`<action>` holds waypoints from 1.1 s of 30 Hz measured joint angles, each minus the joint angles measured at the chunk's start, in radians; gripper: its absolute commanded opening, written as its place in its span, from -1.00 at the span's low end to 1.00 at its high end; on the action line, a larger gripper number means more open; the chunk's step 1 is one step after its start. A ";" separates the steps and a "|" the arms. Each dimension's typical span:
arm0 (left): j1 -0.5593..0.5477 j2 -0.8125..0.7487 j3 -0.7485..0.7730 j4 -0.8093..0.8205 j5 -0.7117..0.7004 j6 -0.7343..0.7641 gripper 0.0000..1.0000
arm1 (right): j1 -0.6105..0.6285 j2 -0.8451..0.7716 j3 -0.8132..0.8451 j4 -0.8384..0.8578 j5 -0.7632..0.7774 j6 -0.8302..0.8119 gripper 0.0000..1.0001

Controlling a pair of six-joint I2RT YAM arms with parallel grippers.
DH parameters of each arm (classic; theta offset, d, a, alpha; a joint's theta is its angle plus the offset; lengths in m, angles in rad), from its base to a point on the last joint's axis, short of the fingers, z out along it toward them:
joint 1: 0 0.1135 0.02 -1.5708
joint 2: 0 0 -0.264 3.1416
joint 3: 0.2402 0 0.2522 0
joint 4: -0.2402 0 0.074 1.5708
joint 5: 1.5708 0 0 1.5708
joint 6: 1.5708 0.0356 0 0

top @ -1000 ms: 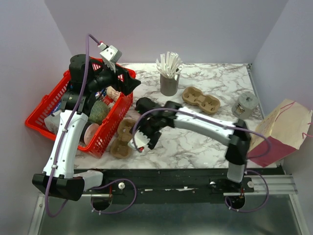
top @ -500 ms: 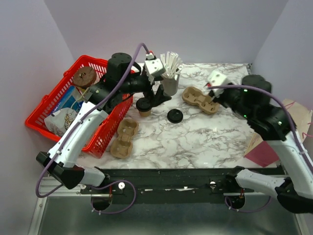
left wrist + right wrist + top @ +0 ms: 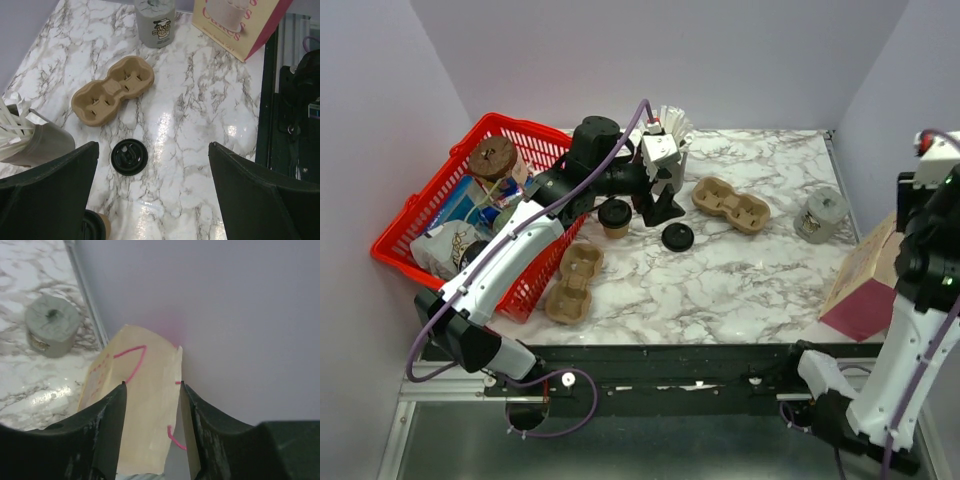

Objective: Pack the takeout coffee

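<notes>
From above, the left hand (image 3: pixel 662 208) hangs over the counter (image 3: pixel 760 280) between the cup (image 3: pixel 615 216), upright beside the red basket (image 3: pixel 420 215), and a separate lid (image 3: pixel 677 237), lying apart to the right. The left wrist view adds that this hand's fingers are spread wide, with a pulp carrier (image 3: pixel 112 91) beyond the lid. The right wrist view shows the right hand (image 3: pixel 152 435) parted over a paper bag (image 3: pixel 142 400), probably not touching it

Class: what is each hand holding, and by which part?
Nothing. The left hand hangs open above the black lid; the right hand is open over the paper bag.
</notes>
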 measured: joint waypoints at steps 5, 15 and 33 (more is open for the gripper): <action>0.000 0.004 -0.008 0.039 0.018 -0.019 0.96 | -0.351 0.213 0.176 -0.147 -0.143 0.080 0.46; 0.000 0.004 -0.079 0.075 0.043 -0.045 0.96 | -0.640 0.275 0.112 -0.294 -0.241 0.088 0.42; 0.000 0.005 -0.077 0.079 0.052 -0.056 0.97 | -0.733 0.315 -0.085 -0.337 -0.389 0.023 -0.50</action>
